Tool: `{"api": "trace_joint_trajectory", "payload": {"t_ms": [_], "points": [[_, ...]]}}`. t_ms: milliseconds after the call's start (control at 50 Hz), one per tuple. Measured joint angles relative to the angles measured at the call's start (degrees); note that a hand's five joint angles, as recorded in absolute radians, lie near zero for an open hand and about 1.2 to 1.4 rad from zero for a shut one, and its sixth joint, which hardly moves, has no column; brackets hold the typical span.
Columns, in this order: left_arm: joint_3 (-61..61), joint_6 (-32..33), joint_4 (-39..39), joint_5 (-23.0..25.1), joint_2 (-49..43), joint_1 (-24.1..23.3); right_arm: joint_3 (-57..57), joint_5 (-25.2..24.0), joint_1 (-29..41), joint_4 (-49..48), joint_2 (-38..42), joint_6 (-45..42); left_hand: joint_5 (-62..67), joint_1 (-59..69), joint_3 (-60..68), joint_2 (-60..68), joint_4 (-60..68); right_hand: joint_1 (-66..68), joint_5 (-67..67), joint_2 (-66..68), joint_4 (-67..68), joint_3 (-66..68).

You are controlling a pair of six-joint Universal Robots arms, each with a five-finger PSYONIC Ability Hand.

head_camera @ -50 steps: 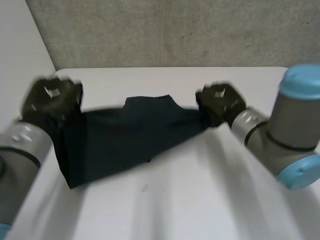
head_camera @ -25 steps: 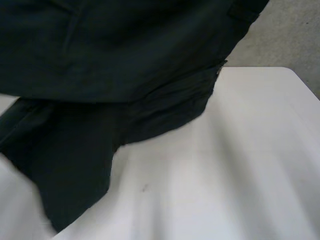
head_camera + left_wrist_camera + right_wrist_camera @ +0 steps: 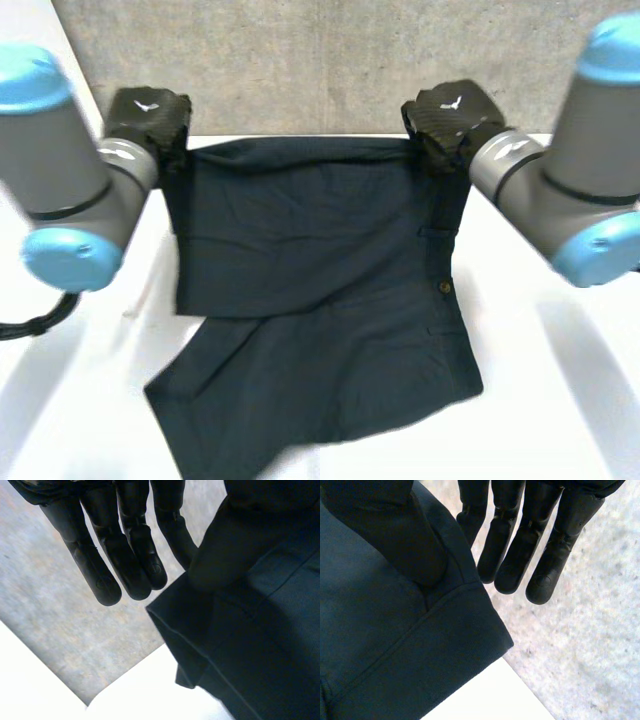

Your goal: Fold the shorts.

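My left hand (image 3: 148, 115) is raised at the far left of the white table (image 3: 560, 400), in front of the grey wall (image 3: 300, 60). It grips the far left corner of the dark shorts (image 3: 320, 260). In the left wrist view my thumb (image 3: 220, 555) presses that corner against one finger, while my other fingers (image 3: 135, 555) stretch out straight, clear of the cloth. The far edge of the shorts runs taut between my two hands. From there the cloth comes down toward me, and its near part lies spread on the table, with the near left end skewed out to the left. A small button (image 3: 445, 287) sits close to the right edge. My right hand (image 3: 450, 112) is raised at the far right and pinches the far right corner the same way, thumb on the cloth and the remaining fingers straight and free.
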Motion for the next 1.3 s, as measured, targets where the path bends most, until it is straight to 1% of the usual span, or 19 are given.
{"api": "trace_joint_trajectory", "payload": {"t_ms": [140, 200, 220, 240, 260, 280, 300, 400, 520, 580, 680, 720, 740, 780, 920, 1140, 1220, 1260, 1300], "points": [[20.5, 1.2, 0.8, -1.3, -17.9, 0.1, -9.6, 5.4, 0.3, -10.1, 13.1, -1.6, 0.0, 0.0, 0.0, 0.0, 0.0, 0.0, 0.0, 0.0, 0.0, 0.0], [27.7, 1.8, 0.9, -1.9, -22.5, 0.3, -12.0, 5.2, 0.3, -15.1, 16.7, -1.8, -4.7, -4.9, -5.5, -5.5, -5.6, -12.2, -11.1, -11.5, -11.4, -11.4], [33.0, 2.1, 1.0, -1.9, -25.7, 0.1, -13.6, 3.6, 0.2, -18.4, 19.3, -1.8, -21.8, -24.3, -22.8, -24.4, -23.3, -31.4, -30.0, -31.6, -31.2, -31.1], [34.3, 2.2, 1.0, -1.9, -26.5, 0.1, -14.0, 3.1, 0.2, -19.1, 19.9, -1.8, -21.8, -24.3, -22.8, -24.4, -23.3, -35.5, -34.6, -36.3, -35.8, -35.8], [37.0, 2.3, 1.1, -1.8, -28.1, -0.1, -15.0, 1.7, 0.2, -20.4, 21.3, -1.8, -43.4, -46.1, -44.1, -45.5, -45.0, -37.2, -37.0, -39.9, -38.1, -38.2], [38.3, 2.4, 1.1, -1.6, -28.9, -0.2, -15.5, 1.1, 0.2, -20.7, 22.0, -1.8, -48.8, -49.9, -49.8, -50.5, -50.8, -44.0, -48.3, -50.8, -50.8, -50.5], [40.4, 2.5, 1.1, -1.3, -30.3, -0.5, -16.4, -0.2, 0.2, -20.8, 23.2, -1.7, -53.3, -52.3, -54.9, -55.4, -55.7, -45.3, -51.5, -54.5, -54.7, -54.9], [40.1, 2.5, 0.4, -0.8, -30.8, -1.8, -16.4, 0.2, 0.1, -16.8, 23.1, -1.5, -54.1, -52.4, -55.9, -57.1, -56.9, -45.4, -52.0, -54.9, -54.9, -55.5], [29.9, 1.9, -3.8, -0.8, -23.8, -2.7, -9.9, 3.5, -0.4, -10.1, 16.3, -1.4, -54.1, -52.4, -55.9, -57.1, -56.9, -45.4, -52.0, -54.9, -54.9, -55.5], [15.7, 1.2, -7.7, -0.8, -14.0, -3.0, 0.7, 3.9, -1.0, -4.4, 7.1, -1.6, -54.1, -52.4, -55.9, -57.1, -56.9, -45.4, -52.0, -54.9, -54.9, -55.5], [-5.2, -1.1, -10.1, -0.7, 0.6, -3.7, 15.2, 0.4, -2.2, 1.7, -3.5, -1.8, -54.1, -52.4, -55.9, -57.1, -56.9, -45.4, -52.0, -54.9, -54.9, -55.5], [-6.6, -1.4, -10.2, -0.7, 1.6, -3.8, 16.5, 0.0, -2.3, 2.1, -4.2, -1.8, -54.1, -52.4, -55.9, -57.1, -56.9, -45.4, -52.0, -54.9, -54.9, -55.5], [-15.6, -3.5, -10.3, -0.6, 8.0, -4.9, 22.5, -2.2, -3.1, 3.4, -7.0, -1.8, -54.1, -52.4, -55.9, -57.1, -56.9, -45.4, -52.0, -54.9, -54.9, -55.5], [-22.1, -5.5, -10.1, -0.5, 12.7, -6.0, 27.6, -3.9, -3.8, 3.9, -9.1, -1.9, -54.1, -52.3, -55.9, -57.0, -56.8, -45.4, -52.0, -54.9, -54.9, -55.5], [-41.3, -12.2, -9.3, -0.7, 25.5, -10.6, 42.8, -7.3, -6.2, -2.1, -12.7, -2.0, -53.8, -52.2, -55.7, -55.4, -55.6, -41.2, -47.5, -48.8, -49.9, -48.8], [-52.4, -16.9, -7.3, -1.4, 28.6, -13.8, 52.3, -8.4, -7.1, -14.9, -12.4, -2.3, -51.4, -48.7, -53.3, -53.3, -53.3, -35.6, -41.8, -42.7, -43.1, -42.5], [-53.3, -18.0, -5.7, -2.4, 28.0, -14.0, 52.8, -8.7, -7.0, -16.8, -11.4, -2.7, -49.6, -46.9, -51.4, -51.5, -51.4, -28.3, -34.1, -33.8, -35.1, -34.0], [-53.2, -18.3, -5.1, -3.0, 27.5, -14.1, 52.7, -8.9, -6.9, -17.6, -10.6, -3.0, -48.7, -46.0, -50.4, -50.7, -50.5, -4.4, -6.4, -4.5, -5.7, -5.2], [-53.1, -18.4, -4.9, -3.3, 27.1, -14.4, 52.7, -9.1, -6.9, -18.1, -10.2, -3.1, -48.5, -45.9, -50.3, -50.5, -50.4, -4.0, -2.0, -0.4, -1.3, -1.0]]}}
